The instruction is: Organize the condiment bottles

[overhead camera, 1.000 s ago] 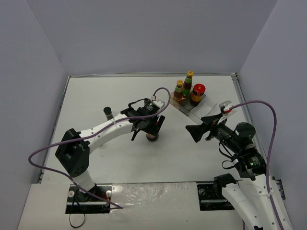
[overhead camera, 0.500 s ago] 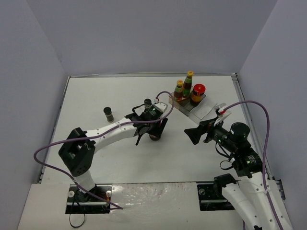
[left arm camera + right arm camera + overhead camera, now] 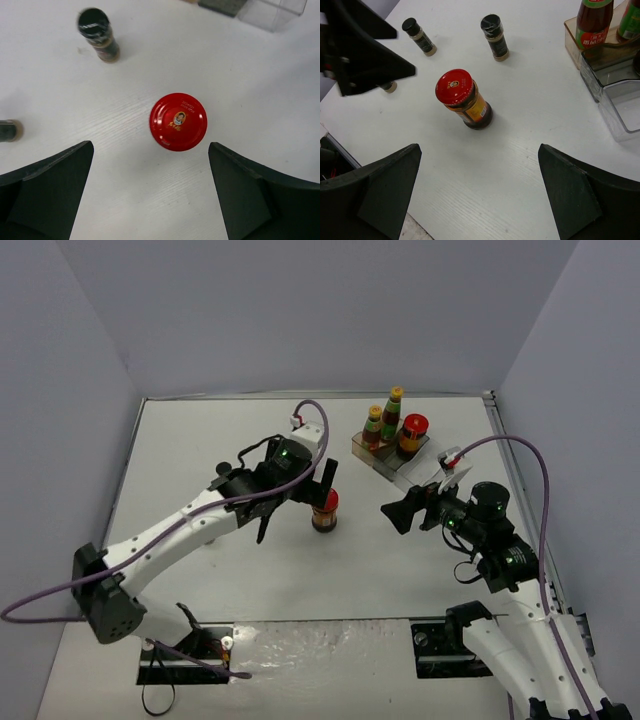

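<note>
A squat red-lidded jar [image 3: 324,510] stands upright and free on the white table. My left gripper [image 3: 296,502] hovers above it, open; in the left wrist view the jar's lid [image 3: 178,121] lies just ahead of the wide-apart jaws [image 3: 150,200]. My right gripper [image 3: 400,512] is open to the jar's right, and its wrist view faces the jar [image 3: 465,100]. Three small dark shakers [image 3: 419,36] [image 3: 494,30] [image 3: 389,87] stand beyond the jar. Two tall yellow-capped bottles [image 3: 373,427] [image 3: 393,410] and another red-lidded jar [image 3: 413,433] sit in the tray.
The clear compartment tray [image 3: 400,468] stands at the back right, with an unfilled clear compartment [image 3: 615,95] nearest my right gripper. Grey walls close in the table on three sides. The left arm reaches over the table's middle left.
My left gripper opened, let go of the red-lidded jar and rose above it; the jar now stands alone. The right gripper edged slightly left.
</note>
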Controlling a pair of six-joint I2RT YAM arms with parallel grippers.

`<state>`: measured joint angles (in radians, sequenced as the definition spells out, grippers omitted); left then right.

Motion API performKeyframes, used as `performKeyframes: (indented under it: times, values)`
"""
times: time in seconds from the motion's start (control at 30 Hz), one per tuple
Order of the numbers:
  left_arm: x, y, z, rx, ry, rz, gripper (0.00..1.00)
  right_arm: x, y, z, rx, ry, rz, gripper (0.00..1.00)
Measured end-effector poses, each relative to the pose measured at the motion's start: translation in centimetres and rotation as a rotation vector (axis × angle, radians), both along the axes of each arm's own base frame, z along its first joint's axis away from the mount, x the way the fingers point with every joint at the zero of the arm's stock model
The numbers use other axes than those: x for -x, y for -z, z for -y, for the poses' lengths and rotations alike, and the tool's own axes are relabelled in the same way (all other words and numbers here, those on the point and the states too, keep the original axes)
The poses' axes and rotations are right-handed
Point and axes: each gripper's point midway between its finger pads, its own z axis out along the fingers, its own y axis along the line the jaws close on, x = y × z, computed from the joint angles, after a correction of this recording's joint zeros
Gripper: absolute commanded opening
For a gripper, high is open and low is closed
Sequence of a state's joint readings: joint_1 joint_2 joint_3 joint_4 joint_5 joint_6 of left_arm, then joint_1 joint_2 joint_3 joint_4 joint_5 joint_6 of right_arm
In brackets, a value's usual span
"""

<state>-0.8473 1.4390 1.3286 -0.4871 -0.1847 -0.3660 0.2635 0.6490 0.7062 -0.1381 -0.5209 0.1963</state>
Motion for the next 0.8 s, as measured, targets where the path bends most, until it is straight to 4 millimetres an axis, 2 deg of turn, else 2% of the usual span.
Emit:
performKeyframes:
  times: [0.07, 0.2, 0.3, 0.43, 0.5, 0.6, 0.7, 0.8]
  values:
    - [0.4, -3.1, -2.3, 0.018, -0.048, 0.066, 0.97, -0.6, 0.3, -0.2, 0.007, 0.0, -0.026, 1.0]
    - [1.5, -8.3, -8.7, 0.048, -0.186, 0.195, 0.97, -1.8, 1.2, -0.7, 0.026, -0.001, -0.067, 1.0]
    - [3.2, -10.3, -15.0, 0.047, -0.322, 0.271, 0.97, -2.6, 2.3, -1.9, 0.047, -0.023, -0.102, 1.0]
    - [6.0, -10.3, -22.2, 0.006, -0.489, 0.331, 0.97, -3.4, 3.9, -4.4, 0.107, -0.092, -0.13, 1.0]
    - [7.9, -10.2, -25.3, -0.006, -0.559, 0.37, 0.97, -3.6, 4.9, -6.5, 0.175, -0.151, -0.12, 1.0]
    - [10.7, -10.0, -28.5, 0.0, -0.63, 0.423, 0.97, -4.0, 6.4, -9.3, 0.244, -0.233, -0.1, 1.0]
    - [12.6, -9.5, -30.8, 0.013, -0.694, 0.467, 0.97, -4.8, 8.2, -10.6, 0.297, -0.268, -0.095, 1.0]
    - [13.8, -8.3, -32.3, 0.006, -0.735, 0.479, 0.97, -5.7, 9.5, -11.5, 0.331, -0.283, -0.092, 1.0]
